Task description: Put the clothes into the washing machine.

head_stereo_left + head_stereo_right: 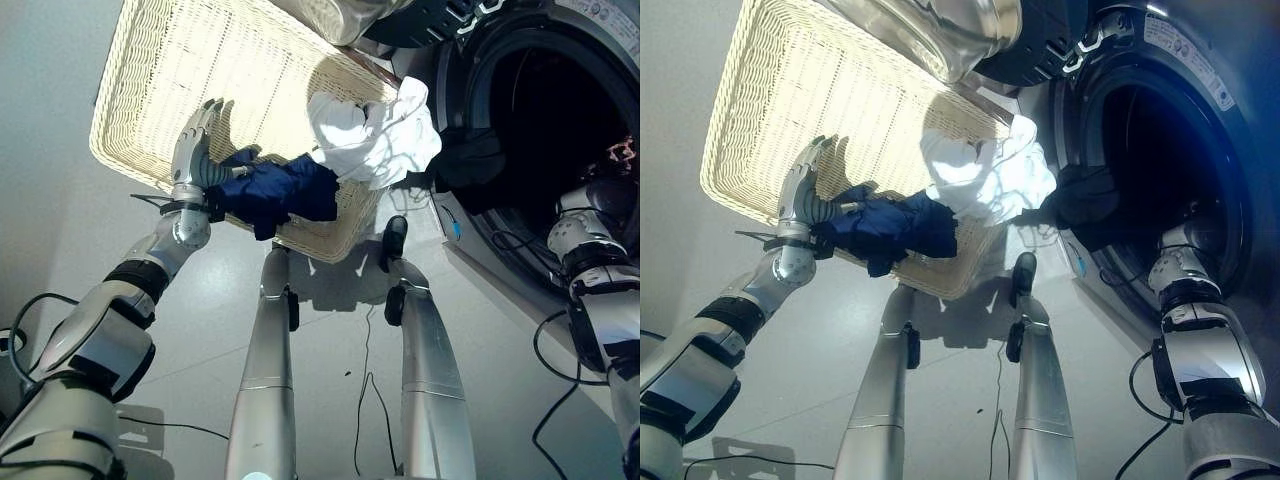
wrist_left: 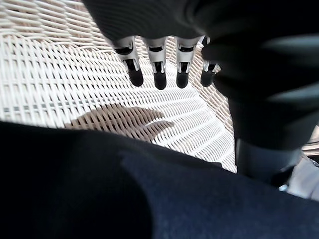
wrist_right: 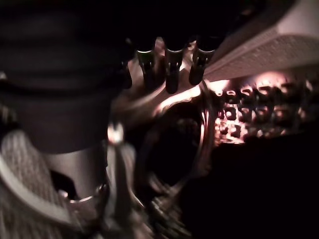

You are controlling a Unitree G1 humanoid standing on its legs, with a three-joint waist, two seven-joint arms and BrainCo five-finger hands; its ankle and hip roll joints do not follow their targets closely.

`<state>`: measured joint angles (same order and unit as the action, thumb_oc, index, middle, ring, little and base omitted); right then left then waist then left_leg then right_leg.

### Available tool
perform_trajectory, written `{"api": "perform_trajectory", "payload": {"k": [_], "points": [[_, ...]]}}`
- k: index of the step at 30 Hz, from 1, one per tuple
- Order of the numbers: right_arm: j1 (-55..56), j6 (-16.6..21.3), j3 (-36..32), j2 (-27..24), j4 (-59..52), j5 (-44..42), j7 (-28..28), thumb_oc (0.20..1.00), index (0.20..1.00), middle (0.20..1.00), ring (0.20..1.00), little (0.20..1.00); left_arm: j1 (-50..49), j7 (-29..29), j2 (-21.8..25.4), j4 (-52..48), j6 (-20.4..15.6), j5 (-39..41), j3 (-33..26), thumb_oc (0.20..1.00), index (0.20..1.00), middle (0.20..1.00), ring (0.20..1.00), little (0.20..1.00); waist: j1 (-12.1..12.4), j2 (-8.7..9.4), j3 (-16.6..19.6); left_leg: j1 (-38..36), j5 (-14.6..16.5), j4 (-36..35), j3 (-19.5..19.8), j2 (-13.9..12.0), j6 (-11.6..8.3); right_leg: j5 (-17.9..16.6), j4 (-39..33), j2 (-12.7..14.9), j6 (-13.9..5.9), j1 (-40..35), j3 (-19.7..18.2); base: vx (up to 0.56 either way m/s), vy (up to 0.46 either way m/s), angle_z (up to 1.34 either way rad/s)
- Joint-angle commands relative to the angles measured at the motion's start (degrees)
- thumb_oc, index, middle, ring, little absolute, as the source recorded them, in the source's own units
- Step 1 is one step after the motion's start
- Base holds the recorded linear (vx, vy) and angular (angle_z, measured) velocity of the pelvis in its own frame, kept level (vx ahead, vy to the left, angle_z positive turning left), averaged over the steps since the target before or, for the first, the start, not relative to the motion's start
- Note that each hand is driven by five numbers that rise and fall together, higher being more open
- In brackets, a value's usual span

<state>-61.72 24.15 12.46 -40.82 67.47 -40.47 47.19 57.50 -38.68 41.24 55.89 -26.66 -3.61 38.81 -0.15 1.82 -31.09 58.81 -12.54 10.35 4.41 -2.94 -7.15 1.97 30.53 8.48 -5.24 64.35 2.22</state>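
In the left of the left eye view, the left hand [image 1: 196, 150] rests over the shallow cream wicker basket [image 1: 170, 70], fingers straight and relaxed, thumb beside the crumpled navy-blue garment [image 1: 275, 190] just right of its wrist. The garment's long axis runs rightward to the white bundled cloth [image 1: 375, 135] and the dark round washing-machine drum opening [image 1: 560, 130] at upper right. The right hand [image 3: 169, 67] reaches inside that drum, its fingers seemingly extended, above a pale grey floor [image 1: 330, 300].

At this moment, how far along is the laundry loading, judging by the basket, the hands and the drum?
Done: a dark garment hangs at the washing machine's round door opening. In hand: the left hand reaches into the cream wicker basket at the navy blue garment, fingers straight; the right hand is inside the dark drum, apparently empty. Left: the navy garment and the white garment on the basket's rim.
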Motion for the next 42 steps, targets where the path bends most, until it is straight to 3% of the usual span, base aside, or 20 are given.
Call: {"api": "perform_trajectory", "payload": {"k": [1,5,11,22,27,37,42], "points": [[-7.89,-4.99,6.36,-15.74,-3.46,12.86,-0.34,1.0,1.0,1.0,1.0,1.0,3.55,-0.37,-2.13,0.09,-0.06,0.88,-2.58,1.0,1.0,1.0,1.0,1.0,-0.22,-0.4,1.29,-1.13,9.84,7.82,-0.93,3.78,2.79,-6.7,-10.27,-5.28,-1.52,-5.27,4.05,0.0,0.0,0.0],[-9.58,-8.22,13.64,-13.16,-4.21,22.01,-6.31,1.0,1.0,1.0,1.0,1.0,6.27,0.22,-2.18,0.78,-0.07,1.19,-2.58,1.0,1.0,1.0,1.0,1.0,0.01,-0.5,1.29,-0.42,9.64,7.7,-1.01,3.82,2.73,-6.55,-10.14,-5.21,-1.57,-4.54,4.42,0.0,0.0,0.0],[-5.27,-12.05,17.24,-7.84,-10.35,29.34,-10.52,1.0,1.0,1.0,1.0,1.0,7.36,-1.69,-3.4,0.43,1.2,-0.09,-3.32,1.0,1.0,1.0,1.0,1.0,-0.43,-0.7,1.29,-0.02,9.67,7.23,-1.6,3.83,2.72,-6.16,-9.82,-5.22,-1.59,-3.54,4.58,0.0,0.0,0.0],[-6.66,-13.95,25.21,-1.76,-3.26,39.5,-20.88,1.0,1.0,1.0,1.0,1.0,10.26,-3.12,-5.76,3.06,0.08,-1.15,-3.58,1.0,1.0,1.0,1.0,1.0,0.09,-2.13,1.29,0.86,8.87,6.94,-2.38,3.59,2.28,-6.13,-9.23,-4.72,-1.57,-2.03,4.72,0.0,0.002,0.01],[-7.69,-17.94,27.76,-0.32,-0.07,43.01,-25.4,1.0,1.0,1.0,1.0,1.0,10.45,-3.36,-6.64,3.76,-0.64,-1.68,-4.34,1.0,1.0,1.0,1.0,1.0,0.52,-2.6,1.29,0.99,8.25,6.71,-2.56,3.49,2.03,-6.21,-9.16,-4.78,-1.43,-1.87,4.75,0.0,0.0,0.0],[-6.82,-27.29,28.54,0.72,2.38,49.03,-25.05,1.0,1.0,1.0,1.0,1.0,10.23,-4.18,-7.56,3.7,-0.52,-2.01,-4.95,1.0,1.0,1.0,1.0,1.0,0.47,-2.97,1.29,0.97,7.73,6.27,-2.61,3.53,2.08,-6.48,-9.32,-5.04,-1.29,-1.74,4.51,0.0,0.0,0.0],[-6.43,-34.99,29.55,1.32,4.81,55.97,-21.12,1.0,1.0,1.0,1.0,1.0,10.09,-5.01,-8.36,4.07,-1.03,-1.14,-5.06,1.0,1.0,1.0,1.0,1.0,0.49,-3.68,1.29,1.1,7.34,6.1,-2.72,3.64,2.26,-6.77,-9.49,-5.08,-1.26,-1.58,4.09,0.0,0.006,0.0]]}}
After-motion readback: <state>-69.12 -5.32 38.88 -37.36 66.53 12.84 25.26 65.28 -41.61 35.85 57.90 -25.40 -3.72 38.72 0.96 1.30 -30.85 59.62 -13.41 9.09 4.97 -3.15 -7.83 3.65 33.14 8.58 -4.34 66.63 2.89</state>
